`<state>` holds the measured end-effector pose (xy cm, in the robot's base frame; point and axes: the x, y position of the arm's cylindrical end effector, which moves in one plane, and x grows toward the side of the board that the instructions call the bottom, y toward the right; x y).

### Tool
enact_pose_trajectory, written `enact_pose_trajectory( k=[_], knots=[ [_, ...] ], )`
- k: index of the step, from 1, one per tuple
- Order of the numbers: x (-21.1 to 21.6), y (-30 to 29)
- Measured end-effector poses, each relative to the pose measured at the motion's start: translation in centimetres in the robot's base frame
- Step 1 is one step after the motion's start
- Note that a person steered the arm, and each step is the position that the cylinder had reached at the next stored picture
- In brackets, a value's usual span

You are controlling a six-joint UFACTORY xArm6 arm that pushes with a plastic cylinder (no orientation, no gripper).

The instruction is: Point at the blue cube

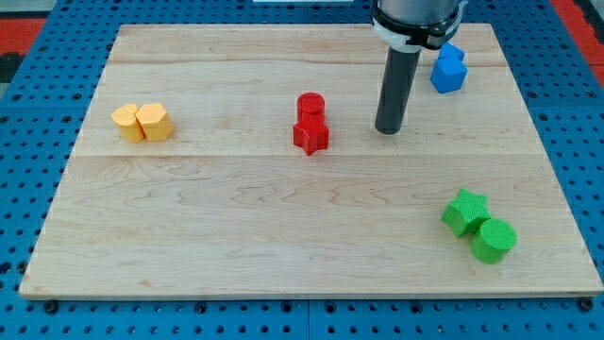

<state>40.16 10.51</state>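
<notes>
Nearest the camera, at the near right of the wooden board (283,236), sits a green pair: a green star-shaped block (464,211) touching a green cylinder (494,240) just nearer and to its right.

Going left to right. Far left: two yellow blocks pressed side by side, a yellow block (125,123) whose shape is hard to make out, and a yellow hexagonal block (155,122) to its right. Middle: a red cylinder (310,106) touching a red star-shaped block (310,135) on its near side. Right of that, apart from the red pair: my tip (389,130), resting on bare wood. I have no jaws to open or close and hold nothing. My upper body is cut off by the view's top edge.

Far right: the blue cube (448,70), farther away than my tip and to its right, near but not touching it. My rod's collar is clear of the cube's far left corner, so that corner is in view.

No containers on the board. Around it lies a blue pegboard surface (28,57); red patches in the far corners are too cropped to identify.
</notes>
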Motion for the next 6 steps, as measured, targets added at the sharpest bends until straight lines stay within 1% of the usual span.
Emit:
enact_pose_trajectory(
  k=[1,2,3,4,5,6],
  knots=[
    [0.0,1.3],
    [2.6,7.1],
    [-0.1,13.2],
    [-7.1,16.7],
    [-9.6,17.4],
    [-9.9,17.4]
  ],
)
